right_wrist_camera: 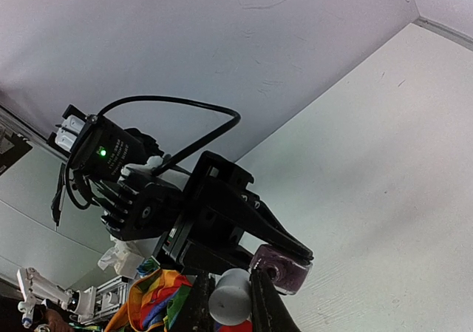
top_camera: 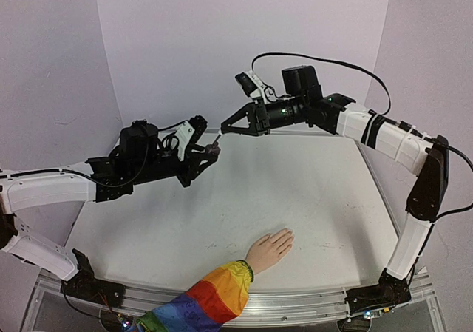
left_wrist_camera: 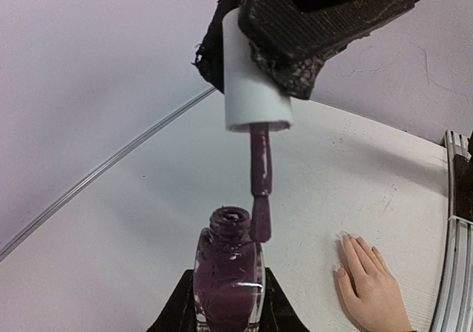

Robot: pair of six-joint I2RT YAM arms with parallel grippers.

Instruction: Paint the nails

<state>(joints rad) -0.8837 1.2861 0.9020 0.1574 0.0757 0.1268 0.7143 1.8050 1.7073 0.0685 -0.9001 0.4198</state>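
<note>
My left gripper (left_wrist_camera: 228,304) is shut on a small glass bottle of dark plum polish (left_wrist_camera: 229,276), held upright well above the table. My right gripper (right_wrist_camera: 230,307) is shut on the white brush cap (right_wrist_camera: 229,296). From the cap (left_wrist_camera: 251,88) the polish-coated brush (left_wrist_camera: 259,199) hangs down, its tip just right of the open bottle neck. In the top view both grippers, left (top_camera: 209,153) and right (top_camera: 223,130), meet at the back left. The peach mannequin hand (top_camera: 270,249) lies palm down near the front edge in a rainbow sleeve (top_camera: 214,296). Its nails (left_wrist_camera: 344,237) look pale and tiny.
The white table (top_camera: 310,191) is walled by pale lilac panels behind and at both sides. A metal rail (top_camera: 295,302) runs along the near edge, with the arm bases (top_camera: 373,299) bolted there. The mannequin hand lies far below and in front of both grippers.
</note>
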